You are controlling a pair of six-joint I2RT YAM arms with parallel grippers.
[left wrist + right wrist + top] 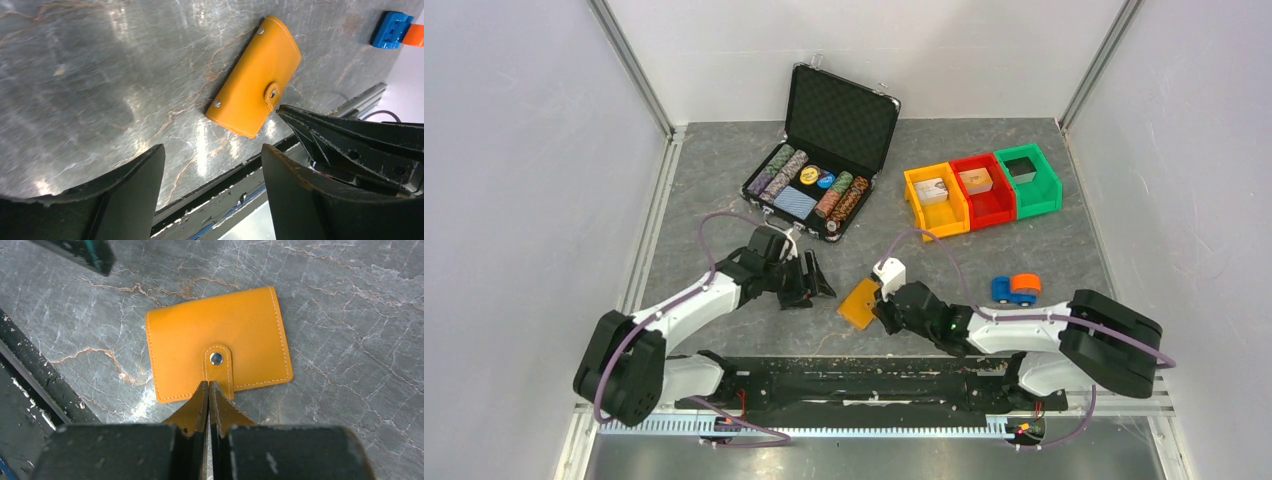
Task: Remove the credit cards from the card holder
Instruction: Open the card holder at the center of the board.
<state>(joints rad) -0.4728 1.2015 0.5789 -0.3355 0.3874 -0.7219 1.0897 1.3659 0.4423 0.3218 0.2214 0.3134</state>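
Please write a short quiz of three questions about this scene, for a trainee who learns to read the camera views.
1. True or false: the card holder lies open.
2. Which gripper is shut, with its tips at the holder's snap tab? A) left B) right
3. Fill in: ___ coloured bins stand in a row.

Key:
1. False; its snap is fastened.
2. B, the right gripper; the left gripper is open.
3. Three.

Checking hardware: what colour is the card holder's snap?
Silver snap on the flat orange folding card holder; clearest in right wrist view.
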